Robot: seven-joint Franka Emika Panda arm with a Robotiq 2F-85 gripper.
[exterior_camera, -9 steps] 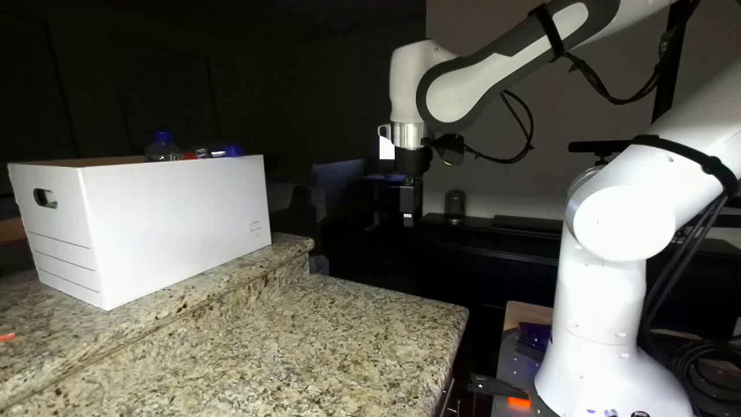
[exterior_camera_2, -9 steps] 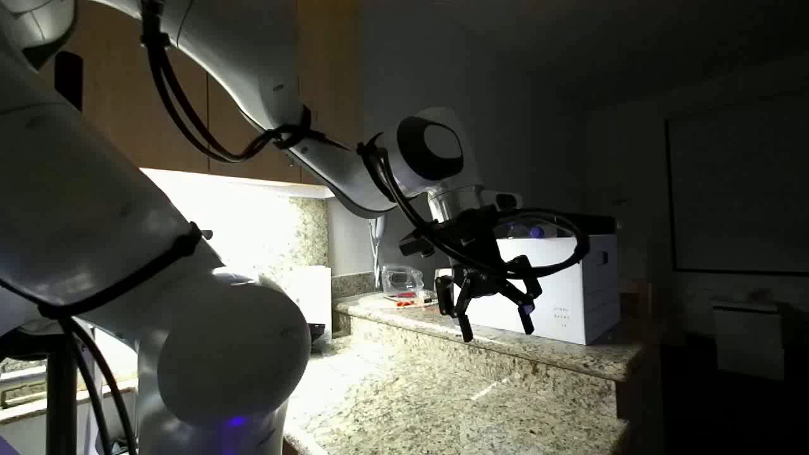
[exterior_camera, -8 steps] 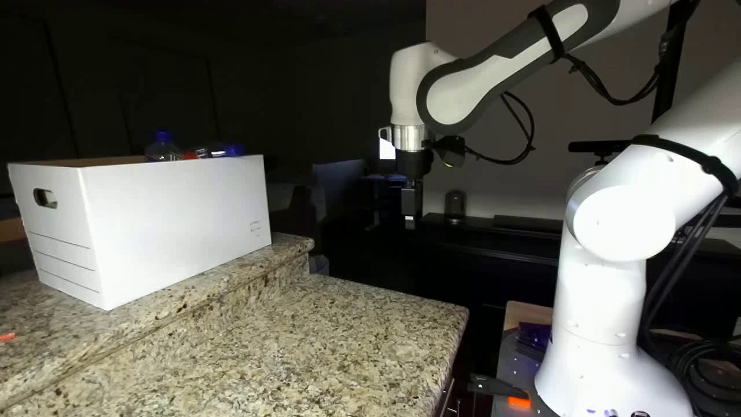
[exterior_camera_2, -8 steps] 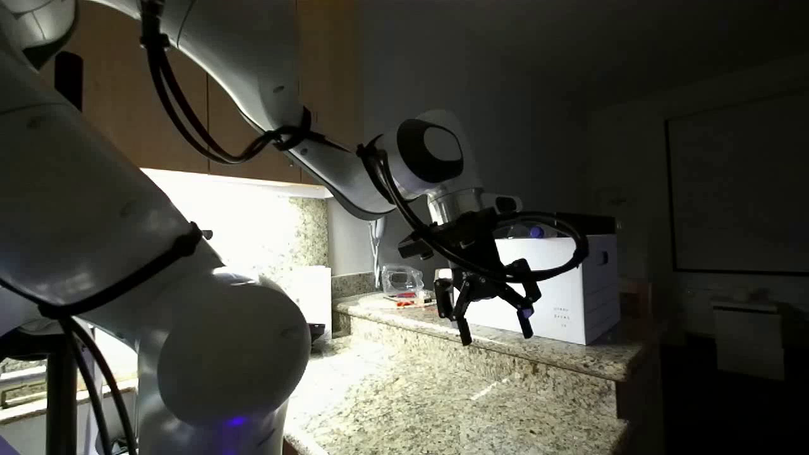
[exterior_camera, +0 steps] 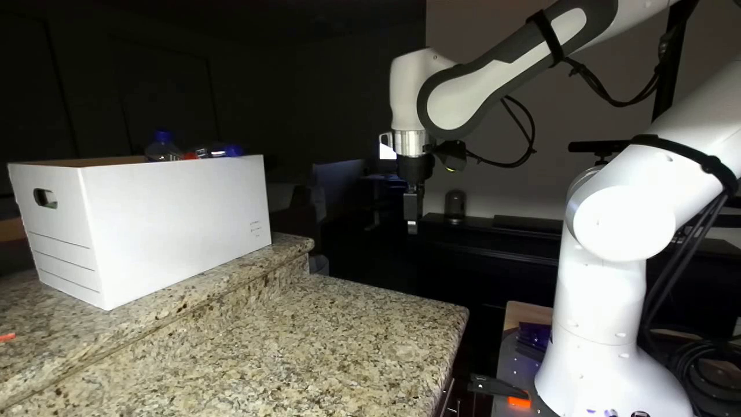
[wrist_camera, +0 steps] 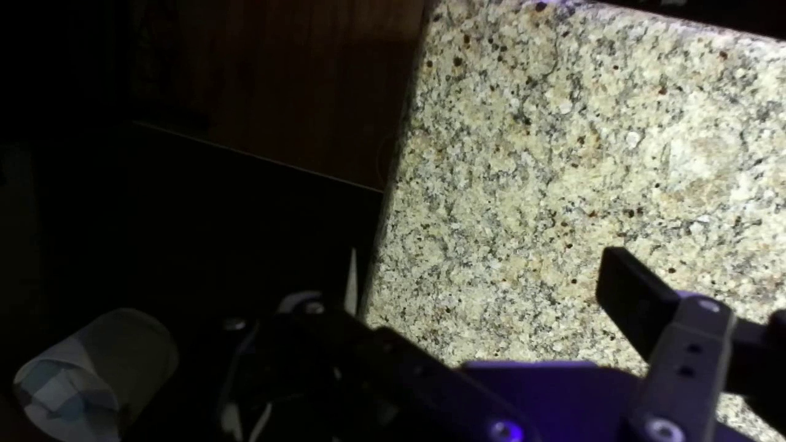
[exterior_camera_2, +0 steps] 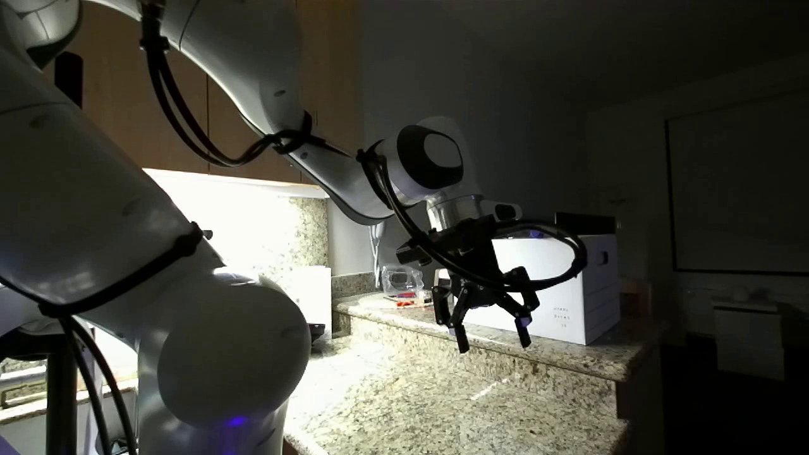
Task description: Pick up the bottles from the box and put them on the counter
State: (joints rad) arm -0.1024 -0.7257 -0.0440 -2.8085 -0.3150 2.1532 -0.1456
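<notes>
Got gripper spread wide, tips down, w/ speckled counter below in wrist view. See dark rm. around gripper, bright light under cabinets off to one side. Find box on counter's raised ledge, partly behind gripper in an exterior view, w/ blue-capped bottles poking above rim. Can't see bottles' bottoms, blocked by box wall; can't ID pale cylindrical thing beside gripper, too dim. Vs. a moment ago, got gripper slightly lower; find box in same spot.
</notes>
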